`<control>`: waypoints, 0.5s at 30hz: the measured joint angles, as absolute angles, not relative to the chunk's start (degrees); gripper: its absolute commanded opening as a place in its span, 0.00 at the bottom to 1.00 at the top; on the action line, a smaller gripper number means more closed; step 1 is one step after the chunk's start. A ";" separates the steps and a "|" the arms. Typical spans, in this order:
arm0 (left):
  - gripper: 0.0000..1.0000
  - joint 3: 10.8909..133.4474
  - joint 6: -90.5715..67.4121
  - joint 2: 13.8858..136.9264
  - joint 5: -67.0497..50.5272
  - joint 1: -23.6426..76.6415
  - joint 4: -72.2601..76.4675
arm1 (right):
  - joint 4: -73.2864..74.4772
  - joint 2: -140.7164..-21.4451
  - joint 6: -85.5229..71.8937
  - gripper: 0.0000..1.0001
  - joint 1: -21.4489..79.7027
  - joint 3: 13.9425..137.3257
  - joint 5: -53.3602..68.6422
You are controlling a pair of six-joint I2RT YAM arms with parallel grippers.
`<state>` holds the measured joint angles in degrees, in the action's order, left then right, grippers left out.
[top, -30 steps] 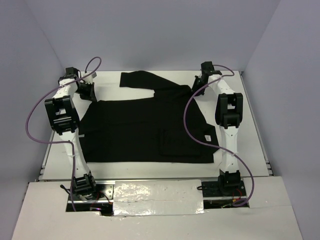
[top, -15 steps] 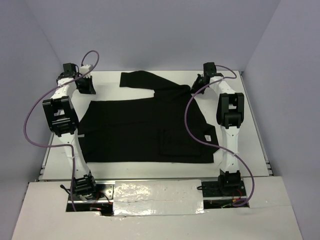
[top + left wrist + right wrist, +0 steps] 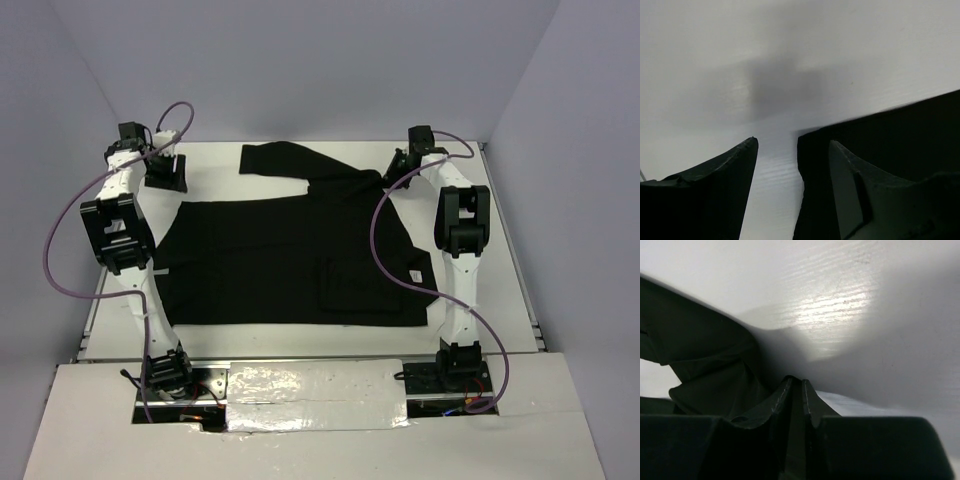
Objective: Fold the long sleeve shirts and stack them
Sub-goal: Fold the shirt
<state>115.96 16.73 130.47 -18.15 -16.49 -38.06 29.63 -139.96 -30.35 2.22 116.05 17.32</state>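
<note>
One black long sleeve shirt (image 3: 280, 250) lies spread on the white table (image 3: 500, 230), one sleeve (image 3: 275, 157) angled across the far side and a small white tag (image 3: 413, 273) at its right edge. My left gripper (image 3: 165, 180) hovers over the shirt's far left corner. In the left wrist view it (image 3: 792, 141) is open, the cloth's corner (image 3: 880, 135) lying flat under the right finger (image 3: 850, 190). My right gripper (image 3: 398, 165) is at the far right shoulder. Its jaws (image 3: 796, 379) are pinched to a slit, with bunched fabric (image 3: 715, 365) drawn up to them.
Grey walls (image 3: 300, 60) enclose the table on three sides. Purple cables (image 3: 60, 250) loop off both arms. The arm bases sit at the near edge on either side of a shiny covered panel (image 3: 315, 385). Bare white table shows behind and beside the shirt.
My left gripper has opened, let go of the shirt's far left corner and drawn back toward the far left. The right arm has hardly moved.
</note>
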 measured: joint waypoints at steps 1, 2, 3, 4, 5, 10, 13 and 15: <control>0.74 115.52 16.80 130.85 -17.41 -16.58 -38.83 | 29.78 -139.81 -30.09 0.22 2.26 115.79 17.17; 0.75 114.93 16.86 131.28 -16.88 -16.60 -39.35 | 30.09 -139.68 -29.76 0.25 2.33 115.70 16.97; 0.75 114.24 16.88 131.83 -16.64 -16.71 -39.68 | 30.39 -139.50 -29.19 0.26 2.39 115.70 16.49; 0.75 113.38 16.84 132.27 -16.40 -16.75 -39.94 | 30.83 -139.28 -28.51 0.28 2.57 115.68 15.75; 0.75 112.29 16.84 132.68 -16.05 -16.69 -40.07 | 31.33 -139.00 -27.83 0.28 2.79 115.68 15.03; 0.67 109.73 17.76 132.55 -14.98 -15.05 -38.59 | 32.84 -135.06 -24.49 0.29 4.51 112.14 11.49; 0.29 109.23 17.69 132.46 -14.50 -14.26 -37.82 | 33.34 -131.50 -23.09 0.28 5.26 108.99 9.67; 0.02 108.99 17.52 132.46 -14.87 -14.06 -37.76 | 33.43 -129.62 -22.50 0.28 5.56 107.46 8.54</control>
<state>108.99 17.52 132.46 -14.87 -14.06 -37.76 33.43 -129.62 -22.50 5.56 107.46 8.54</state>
